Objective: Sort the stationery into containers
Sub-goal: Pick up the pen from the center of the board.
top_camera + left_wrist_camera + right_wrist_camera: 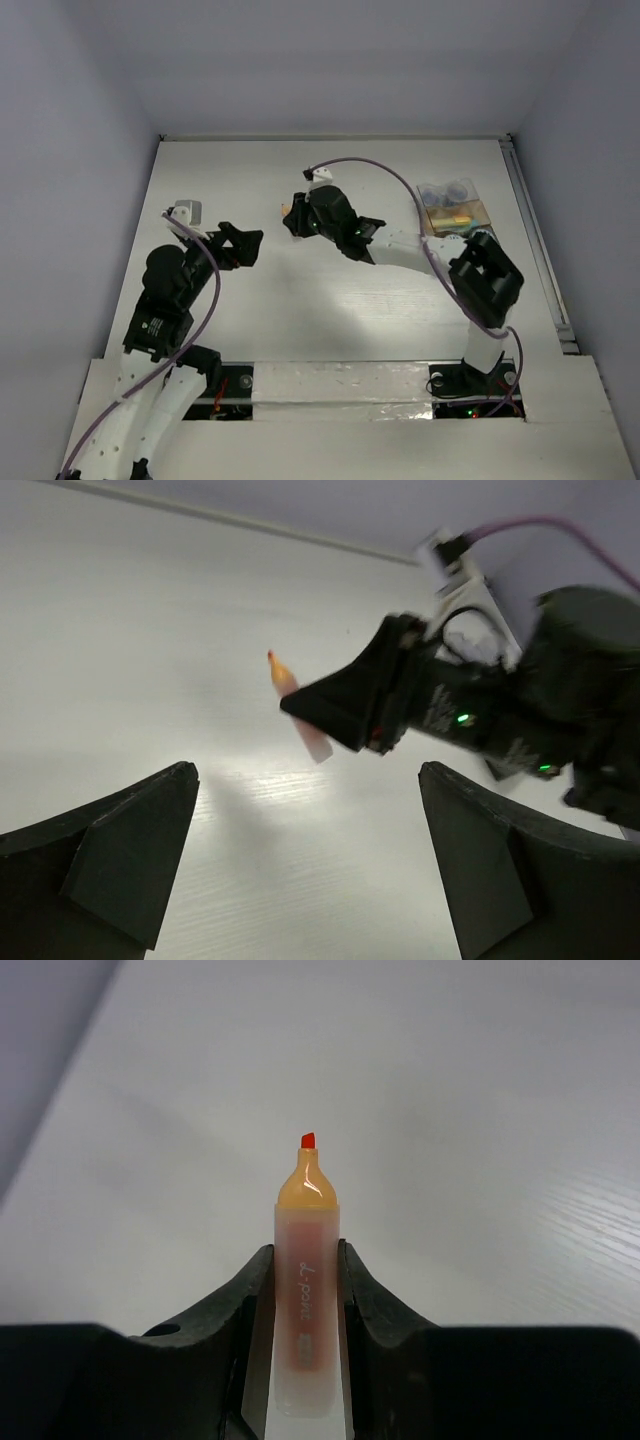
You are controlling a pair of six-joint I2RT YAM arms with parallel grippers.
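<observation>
Closest in, the right tool (pixel 303 1262) is clamped on one orange-red pen (pixel 305 1210), its jaws pinching the pale barrel from both sides. The right wrist view shows a red nib and handwriting-style lettering; from above the pen is only an orange speck (pixel 285 208) at the tool (pixel 293 218), out over the middle of the counter (pixel 300 320). The left wrist view catches that pen (pixel 285 677) sticking out both ends of the right tool (pixel 300 708). The left tool (pixel 308 772) stands wide open, holding nothing. Only the top view shows the containers (pixel 482 212), well to the right: what look like two tape rolls (pixel 436 192) and something yellow (pixel 450 216) inside.
</observation>
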